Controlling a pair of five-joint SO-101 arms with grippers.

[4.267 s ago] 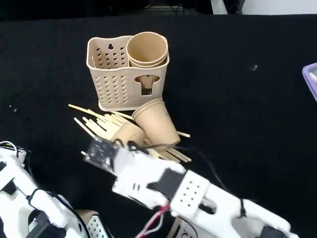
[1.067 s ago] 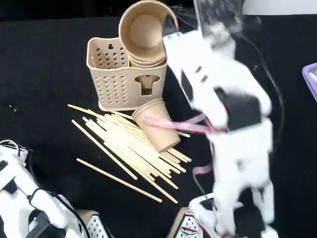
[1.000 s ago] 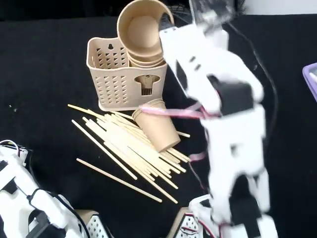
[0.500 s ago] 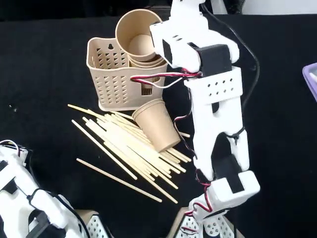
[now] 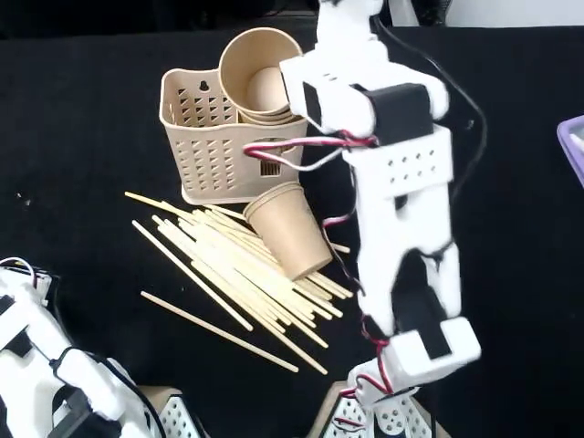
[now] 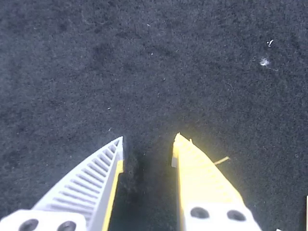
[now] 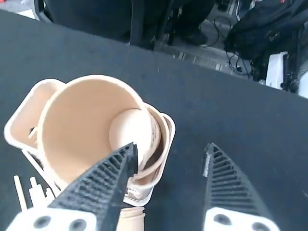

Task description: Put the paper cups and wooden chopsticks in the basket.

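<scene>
The beige slotted basket (image 5: pixel 208 137) stands at the back of the black table and holds a stack of paper cups. The top cup (image 5: pixel 258 66) (image 7: pixel 82 130) sits tilted in that stack. My right gripper (image 7: pixel 168 154) hangs open right over it, with one finger (image 7: pixel 115 175) at the cup's rim and the other out past the basket. The right arm (image 5: pixel 392 182) stretches over the table to the basket. Another paper cup (image 5: pixel 287 228) lies on its side on a pile of wooden chopsticks (image 5: pixel 228 269) in front of the basket. My left gripper (image 6: pixel 148 142) is open over bare cloth.
The left arm (image 5: pixel 41 374) is folded at the near left corner. A purple object (image 5: pixel 573 146) pokes in at the right edge. Beyond the table's far edge lie bags and cables (image 7: pixel 269 33). Black cloth (image 5: pixel 82 119) lies bare left of the basket.
The right arm lifted a cup off the chopstick pile and carried it to the basket. The cup now rests tilted in the stack, a little lower than half a second ago.
</scene>
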